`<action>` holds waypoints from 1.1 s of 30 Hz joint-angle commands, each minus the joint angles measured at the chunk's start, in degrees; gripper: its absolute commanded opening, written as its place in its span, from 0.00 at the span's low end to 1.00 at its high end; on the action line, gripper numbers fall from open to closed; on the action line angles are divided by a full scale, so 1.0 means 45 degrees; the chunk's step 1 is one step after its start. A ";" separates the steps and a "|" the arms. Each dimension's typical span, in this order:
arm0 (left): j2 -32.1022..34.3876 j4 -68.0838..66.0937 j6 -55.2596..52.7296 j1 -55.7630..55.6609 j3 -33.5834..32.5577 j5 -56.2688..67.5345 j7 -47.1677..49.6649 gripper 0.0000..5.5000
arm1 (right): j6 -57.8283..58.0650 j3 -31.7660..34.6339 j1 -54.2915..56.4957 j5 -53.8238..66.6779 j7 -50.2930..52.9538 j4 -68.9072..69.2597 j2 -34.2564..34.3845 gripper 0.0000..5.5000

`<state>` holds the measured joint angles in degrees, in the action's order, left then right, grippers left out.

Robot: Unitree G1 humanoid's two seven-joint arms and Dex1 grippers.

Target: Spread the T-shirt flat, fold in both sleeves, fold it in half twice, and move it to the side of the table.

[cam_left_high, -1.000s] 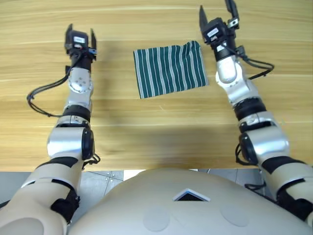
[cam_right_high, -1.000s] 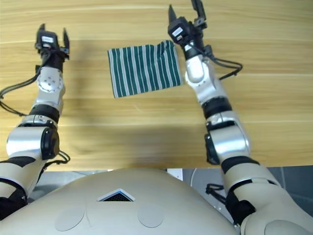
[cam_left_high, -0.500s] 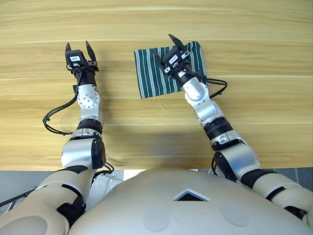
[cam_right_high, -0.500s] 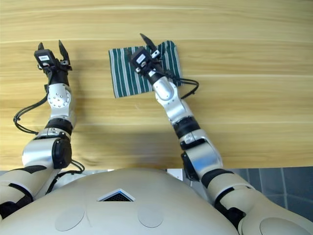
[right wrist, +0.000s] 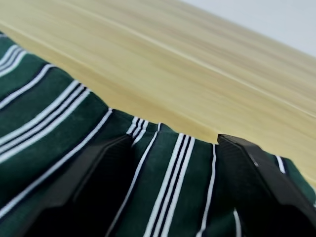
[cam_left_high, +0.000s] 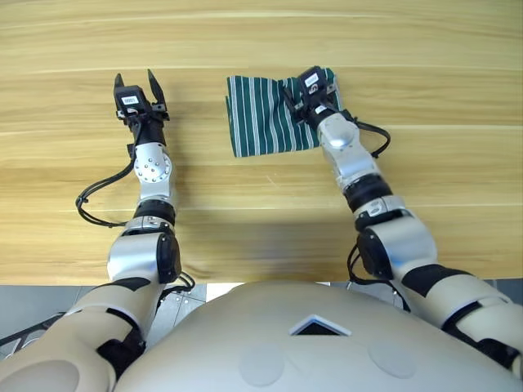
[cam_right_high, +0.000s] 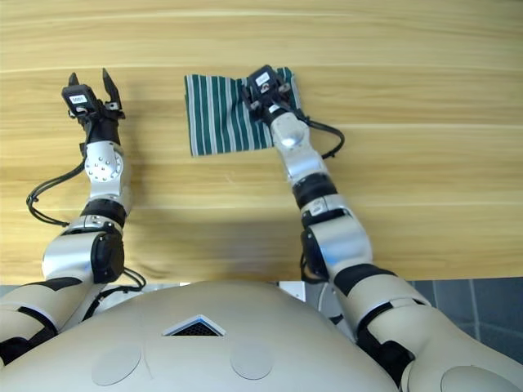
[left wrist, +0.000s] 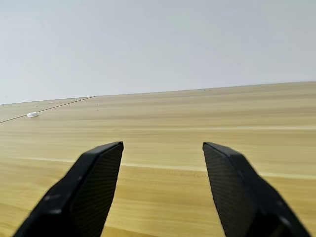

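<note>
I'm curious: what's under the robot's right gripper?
The folded green striped T-shirt lies under the right gripper, on the wooden table. The cloth right beneath it is in sight.

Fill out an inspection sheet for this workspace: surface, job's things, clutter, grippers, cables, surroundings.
Surface: wooden table, nothing spilled seen.
Job's things: striped T-shirt, folded into a small rectangle, lying flat.
Clutter: small white object far off on the table.
Grippers: left gripper, jaws open, apart from the shirt; right gripper, jaws open, on its far right corner.
Cables: black cable looping beside each forearm.
Surroundings: pale wall, grey floor.
</note>
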<state>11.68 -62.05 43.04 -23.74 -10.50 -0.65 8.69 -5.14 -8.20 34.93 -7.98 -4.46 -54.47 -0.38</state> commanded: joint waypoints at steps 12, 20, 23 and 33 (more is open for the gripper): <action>0.0103 -0.0004 0.0215 0.0139 -0.0766 0.0659 0.0010 0.54 | 0.0830 0.6531 0.1919 0.3385 0.8024 -0.5117 -0.4889 0.59; 0.0385 0.0524 0.0737 0.1495 -0.1605 0.1166 0.0224 0.54 | 0.0555 0.8464 0.0932 0.4077 1.0587 -0.5185 -0.6151 0.59; 0.0470 0.0811 0.0840 0.1939 -0.1696 0.1116 0.0465 0.54 | 0.0399 0.8335 0.1102 0.3772 1.0523 -0.5156 -0.6128 0.59; -0.0663 0.1301 0.1074 0.1522 -0.0253 0.0033 -0.0039 0.54 | -0.5307 0.3383 0.2932 -0.0557 0.8193 -0.3690 -0.4453 0.59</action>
<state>11.81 -55.77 47.24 -16.06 -14.82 2.53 8.57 -24.44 13.23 47.67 -6.68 39.48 -72.13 -28.00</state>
